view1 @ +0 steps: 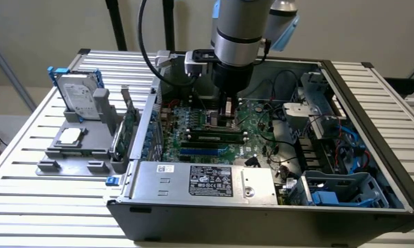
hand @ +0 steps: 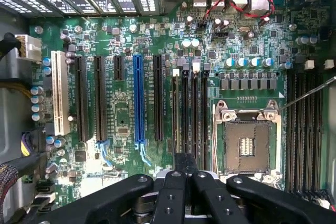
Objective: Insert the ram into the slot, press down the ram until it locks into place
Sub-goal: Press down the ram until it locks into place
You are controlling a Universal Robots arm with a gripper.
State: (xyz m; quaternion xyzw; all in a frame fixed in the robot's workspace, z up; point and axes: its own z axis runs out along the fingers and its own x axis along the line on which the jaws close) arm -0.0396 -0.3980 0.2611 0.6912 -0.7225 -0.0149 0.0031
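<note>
Slatted tabletop (view1: 27,170) carries the open case (view1: 262,209); pincer (hand: 184,182), narrowed, presses on the ram (hand: 175,114), seating it in the slot (hand: 185,111).

The ram (view1: 214,136), a long thin green stick, stands on edge, seated lengthwise in a black slot (view1: 208,141) on the motherboard. In the wrist view the slot (hand: 176,114) is one of four parallel black sockets.
</note>
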